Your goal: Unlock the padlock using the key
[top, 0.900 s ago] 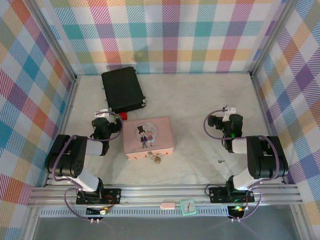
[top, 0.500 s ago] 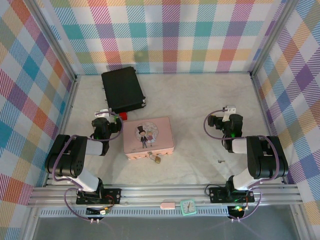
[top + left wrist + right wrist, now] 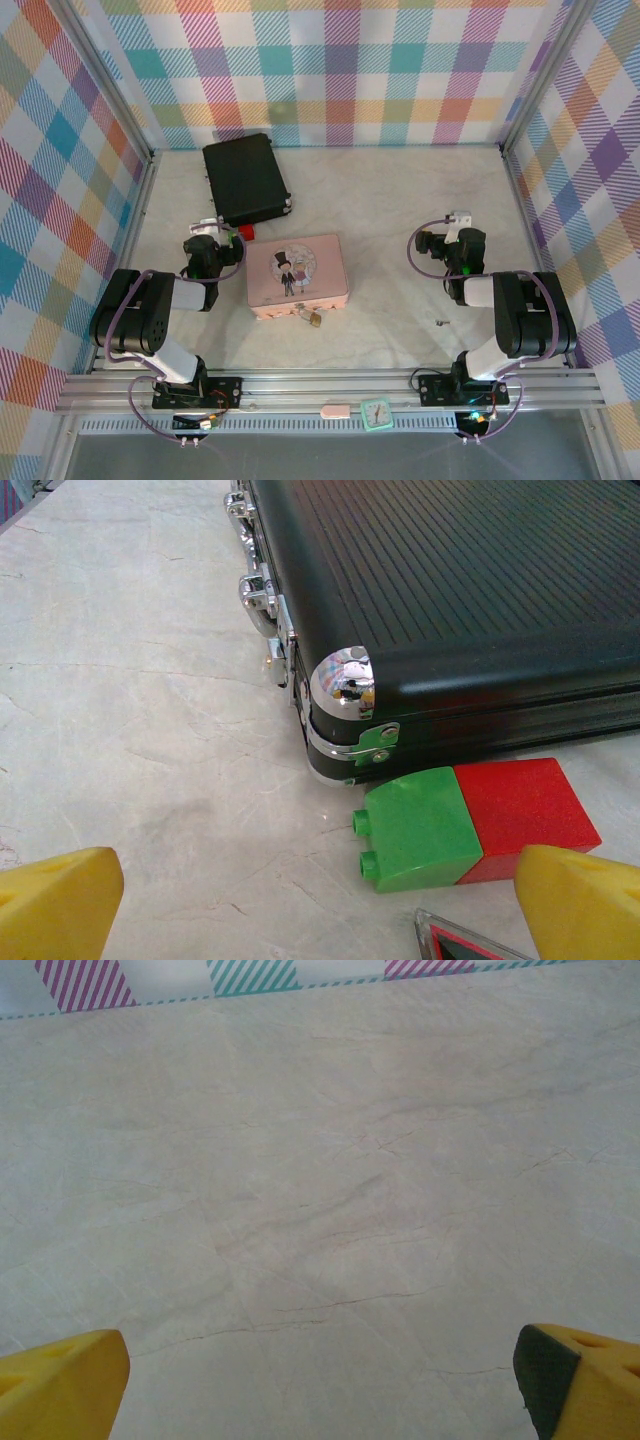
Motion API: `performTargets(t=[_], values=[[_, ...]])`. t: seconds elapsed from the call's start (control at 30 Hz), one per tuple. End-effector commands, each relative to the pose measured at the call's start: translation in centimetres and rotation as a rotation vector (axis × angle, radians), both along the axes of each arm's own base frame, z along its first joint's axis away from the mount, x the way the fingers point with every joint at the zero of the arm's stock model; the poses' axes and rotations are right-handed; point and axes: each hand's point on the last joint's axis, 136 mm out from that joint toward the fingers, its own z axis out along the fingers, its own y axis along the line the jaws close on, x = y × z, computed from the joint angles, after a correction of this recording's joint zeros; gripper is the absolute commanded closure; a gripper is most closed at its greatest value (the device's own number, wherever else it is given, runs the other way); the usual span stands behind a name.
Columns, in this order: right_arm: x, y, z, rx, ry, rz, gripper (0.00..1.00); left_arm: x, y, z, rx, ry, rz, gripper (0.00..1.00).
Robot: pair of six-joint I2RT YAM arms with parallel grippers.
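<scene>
Observe: arms folded low; left gripper (image 3: 320, 910), right gripper (image 3: 320, 1385) both wide. Brass padlock (image 3: 315, 319) at pink tin (image 3: 322, 258) front; thin key (image 3: 439, 322) near marbled counter (image 3: 380, 200) front edge.

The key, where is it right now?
In the overhead view, the key lies on the table right of the pink tin, beside the right arm, apart from the padlock.

Marble-patterned table (image 3: 400, 200), enclosed by pastel plaid walls (image 3: 330, 70). A black ribbed case (image 3: 246, 180) lies closed at far left, with chrome corners and latches visible in the left wrist view (image 3: 450, 600). A green-and-red brick pair (image 3: 470, 820) sits joined end to end, just beside the case's near corner. A pink picture tin (image 3: 298, 275) lies flat near centre. A small teal clock (image 3: 377, 413) and a pink oblong item (image 3: 335, 410) rest on the front rail.
</scene>
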Motion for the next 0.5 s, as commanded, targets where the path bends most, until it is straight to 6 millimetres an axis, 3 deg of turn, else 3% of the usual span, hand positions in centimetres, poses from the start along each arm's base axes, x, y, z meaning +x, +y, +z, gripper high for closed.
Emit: performTargets(t=[0.0, 0.23, 0.47], values=[[0.6, 0.6, 0.7, -0.008, -0.024, 0.034, 0.01, 0.8, 0.0, 1.1, 0.003, -0.034, -0.006, 0.0], [0.7, 0.1, 1.4, -0.015, -0.024, -0.002, 0.01, 0.7, 0.1, 1.2, 0.009, -0.032, 0.003, 0.0], [0.2, 0.2, 6.2, 0.008, 0.038, -0.071, 0.01, 1.4, 1.5, 6.2, -0.014, 0.074, 0.142, 0.0]])
